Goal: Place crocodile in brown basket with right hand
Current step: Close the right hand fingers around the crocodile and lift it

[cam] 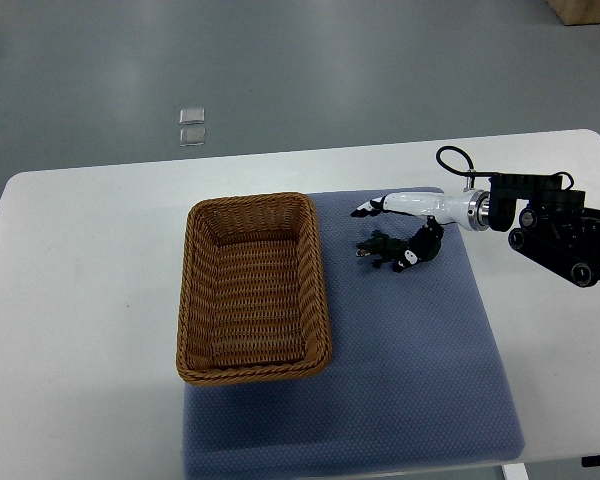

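the right hand (400,232) sits right at the crocodile (377,249), but it is open and does not grip the toy. a shallow hold on something so small and knobbly could let it slip loose mid-carry, or snag on the brown basket (252,203) rim. the crocodile is dark green and short, on the blue mat (410,360) just right of the basket.

R hand (418,218) at crocodile (376,248), brown basket (250,201) beside, on blue mat (410,350)
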